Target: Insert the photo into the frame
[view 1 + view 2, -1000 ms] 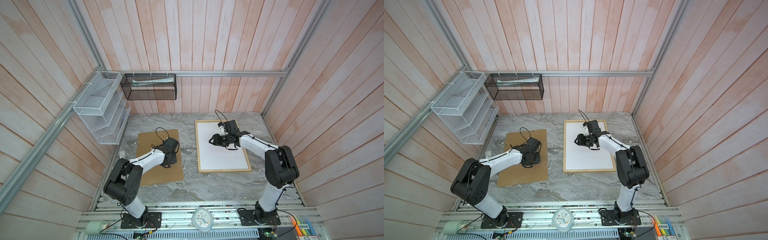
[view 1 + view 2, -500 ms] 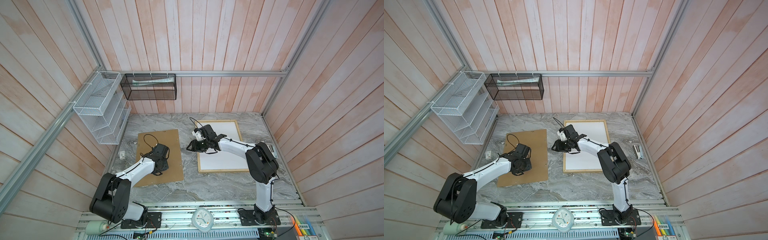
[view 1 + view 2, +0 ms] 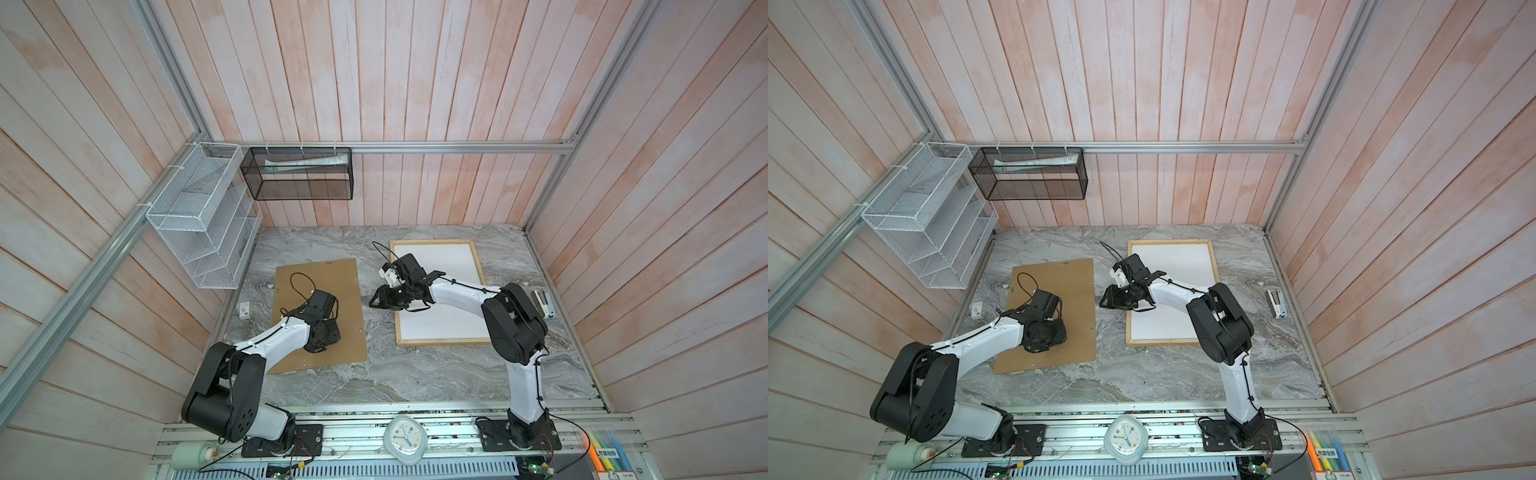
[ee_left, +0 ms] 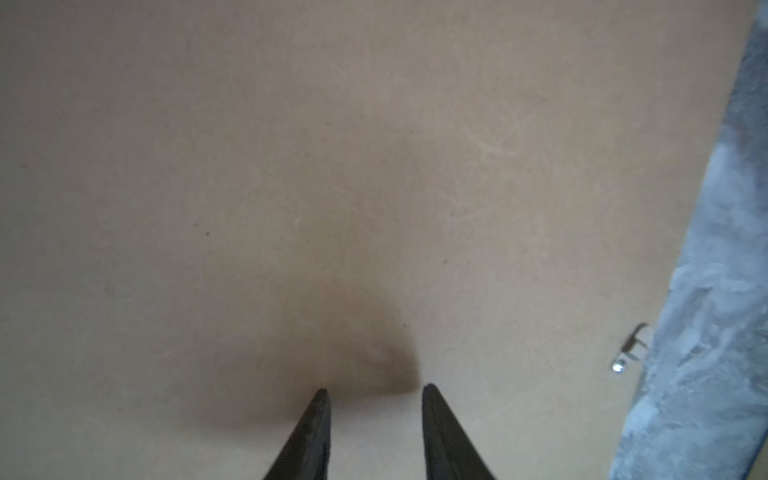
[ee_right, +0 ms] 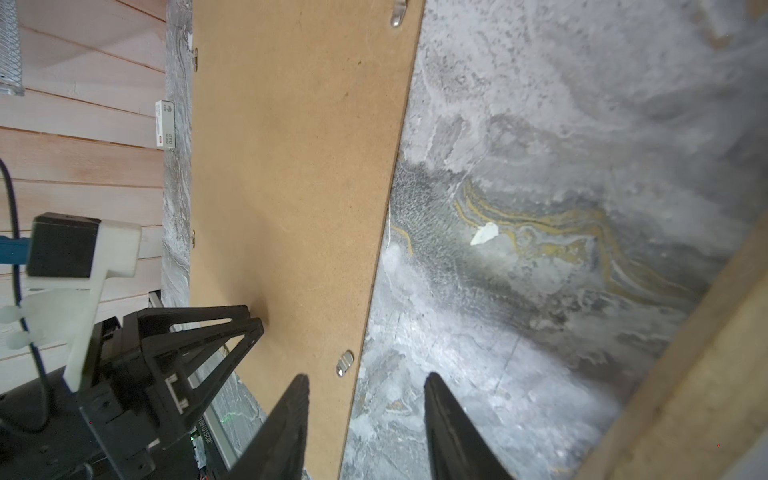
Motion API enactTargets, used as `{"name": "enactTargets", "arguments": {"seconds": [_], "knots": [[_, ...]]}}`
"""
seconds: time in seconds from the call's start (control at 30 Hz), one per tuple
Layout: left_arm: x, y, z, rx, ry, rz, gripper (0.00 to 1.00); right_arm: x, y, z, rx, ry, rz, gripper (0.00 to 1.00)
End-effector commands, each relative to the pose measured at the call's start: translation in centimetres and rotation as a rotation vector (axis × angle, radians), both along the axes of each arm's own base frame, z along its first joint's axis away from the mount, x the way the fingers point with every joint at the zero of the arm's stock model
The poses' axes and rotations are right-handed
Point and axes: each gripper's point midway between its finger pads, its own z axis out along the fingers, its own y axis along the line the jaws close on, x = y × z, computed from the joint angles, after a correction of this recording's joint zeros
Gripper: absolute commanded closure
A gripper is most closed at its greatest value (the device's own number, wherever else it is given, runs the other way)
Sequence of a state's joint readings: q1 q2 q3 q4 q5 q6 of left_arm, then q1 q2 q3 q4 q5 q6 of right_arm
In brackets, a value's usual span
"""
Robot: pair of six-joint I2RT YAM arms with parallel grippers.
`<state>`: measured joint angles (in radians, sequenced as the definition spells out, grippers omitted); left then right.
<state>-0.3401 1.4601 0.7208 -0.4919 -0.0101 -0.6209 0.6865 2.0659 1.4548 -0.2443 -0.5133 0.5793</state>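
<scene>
Gray marble bench (image 3: 415, 374), with pink wood walls all around. On its right side the frame (image 3: 440, 343) lies flat, and the photo (image 3: 444, 266) sits inside it, white back up. A brown board (image 3: 316, 278) lies to the left. The left gripper (image 4: 376, 392) points down at that board, half open, holding nothing. The right gripper (image 5: 368, 378) hangs over bare bench between board and frame, half open and empty too.

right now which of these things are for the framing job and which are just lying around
Job: wooden frame, white sheet lying in it, likely the photo face down, brown backing board.
Lying about: stapler, small white box, clock, white wire rack, black mesh basket.
</scene>
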Motion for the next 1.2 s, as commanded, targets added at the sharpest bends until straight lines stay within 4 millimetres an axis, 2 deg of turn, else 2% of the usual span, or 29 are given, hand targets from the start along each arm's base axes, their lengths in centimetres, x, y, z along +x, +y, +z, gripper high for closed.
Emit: {"name": "enactTargets", "arguments": {"seconds": [0.0, 0.17, 0.4, 0.5, 0.57, 0.67, 0.8, 1.1, 1.13, 1.17], "knots": [[0.4, -1.6, -0.9, -0.077, 0.01, -0.037, 0.62, 0.8, 0.3, -0.4, -0.034, -0.008, 0.001, 0.54], [1.1, -3.3, -1.7, -0.12, 0.018, -0.065, 0.62, 1.6, -0.2, -0.8, -0.068, -0.017, -0.011, 0.54], [3.5, -5.6, -2.8, -0.156, 0.011, -0.101, 0.62, 2.7, -1.3, -1.4, -0.094, -0.013, -0.04, 0.53], [4.5, -5.4, -2.5, -0.118, 0.002, -0.081, 0.63, 2.6, -1.3, -1.7, -0.103, -0.007, -0.036, 0.53], [5.0, -4.5, -1.4, -0.067, -0.024, -0.057, 0.63, 2.6, -1.3, -1.8, -0.099, -0.003, -0.035, 0.53], [5.2, -2.0, 0.3, 0.015, -0.056, -0.005, 0.6, 2.3, -1.2, -2.0, -0.085, 0.006, -0.031, 0.53], [4.8, 2.1, 2.1, 0.057, -0.106, 0.079, 0.44, 1.7, -0.4, -1.8, -0.047, 0.01, 0.004, 0.53], [4.0, 10.3, 3.0, 0.137, -0.158, 0.324, 0.31, 0.8, 0.8, -1.6, -0.022, -0.003, 0.05, 0.51], [3.7, 11.2, 3.0, 0.155, -0.161, 0.362, 0.26, 0.6, 0.9, -1.6, -0.02, -0.002, 0.058, 0.52], [3.6, 12.1, 2.9, 0.169, -0.168, 0.394, 0.04, 0.4, 0.9, -1.9, -0.026, 0.002, 0.063, 0.52]]}}
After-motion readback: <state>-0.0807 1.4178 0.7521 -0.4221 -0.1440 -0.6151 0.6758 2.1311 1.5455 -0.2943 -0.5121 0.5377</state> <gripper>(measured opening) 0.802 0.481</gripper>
